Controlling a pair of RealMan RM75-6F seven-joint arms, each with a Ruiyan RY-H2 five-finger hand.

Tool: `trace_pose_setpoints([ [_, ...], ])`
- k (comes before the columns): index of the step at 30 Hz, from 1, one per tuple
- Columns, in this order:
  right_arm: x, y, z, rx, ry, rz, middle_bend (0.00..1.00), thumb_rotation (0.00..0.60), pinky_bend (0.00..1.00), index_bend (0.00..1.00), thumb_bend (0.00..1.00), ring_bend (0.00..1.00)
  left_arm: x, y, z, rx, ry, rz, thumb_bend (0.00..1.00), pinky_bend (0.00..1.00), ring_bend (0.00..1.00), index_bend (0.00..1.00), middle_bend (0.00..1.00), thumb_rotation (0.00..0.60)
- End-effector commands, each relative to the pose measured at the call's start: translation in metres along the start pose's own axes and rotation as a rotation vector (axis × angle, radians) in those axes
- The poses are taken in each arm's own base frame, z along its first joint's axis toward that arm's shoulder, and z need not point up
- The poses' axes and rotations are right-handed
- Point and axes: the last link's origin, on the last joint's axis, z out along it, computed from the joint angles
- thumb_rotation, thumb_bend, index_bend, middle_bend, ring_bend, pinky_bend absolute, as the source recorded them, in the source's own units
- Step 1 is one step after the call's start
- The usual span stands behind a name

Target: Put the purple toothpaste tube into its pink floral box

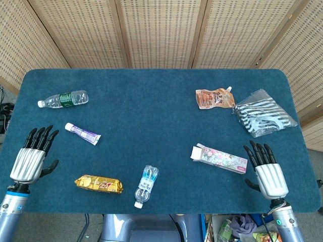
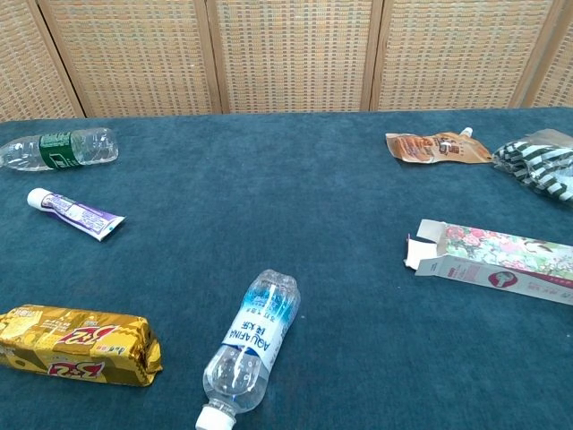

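The purple toothpaste tube (image 1: 83,133) (image 2: 75,214) lies flat on the left side of the blue table, white cap pointing left. The pink floral box (image 1: 219,158) (image 2: 495,262) lies on its side at the right, its flaps open toward the left. My left hand (image 1: 32,157) hovers open near the table's left front edge, left of and a little nearer than the tube. My right hand (image 1: 266,170) hovers open just right of the box, fingers spread, holding nothing. Neither hand shows in the chest view.
A green-label water bottle (image 1: 64,99) lies at the back left. A gold snack bar (image 1: 99,184) and a small water bottle (image 1: 146,185) lie near the front. An orange spout pouch (image 1: 215,98) and a striped plastic bag (image 1: 263,113) sit at the back right.
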Motion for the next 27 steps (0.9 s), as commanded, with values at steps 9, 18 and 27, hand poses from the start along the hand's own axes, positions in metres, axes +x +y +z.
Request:
trace_pose_setpoints([
  [9, 0.0, 0.0, 0.001, 0.003, 0.007, 0.007, 0.0, 0.6, 0.0, 0.03, 0.01, 0.0, 0.015, -0.033, 0.07, -0.018, -0.09, 0.146, 0.26, 0.03, 0.0, 0.05, 0.0, 0.6],
  [18, -0.005, 0.0, 0.002, -0.002, 0.003, 0.0, 0.0, 0.6, 0.0, 0.03, 0.01, 0.0, -0.002, -0.049, 0.131, 0.013, -0.299, 0.276, 0.26, 0.2, 0.07, 0.16, 0.1, 0.6],
  [27, -0.005, 0.002, 0.002, -0.008, 0.002, 0.001, 0.0, 0.6, 0.0, 0.03, 0.01, 0.0, -0.029, -0.038, 0.151, -0.005, -0.38, 0.338, 0.26, 0.21, 0.08, 0.18, 0.13, 0.6],
])
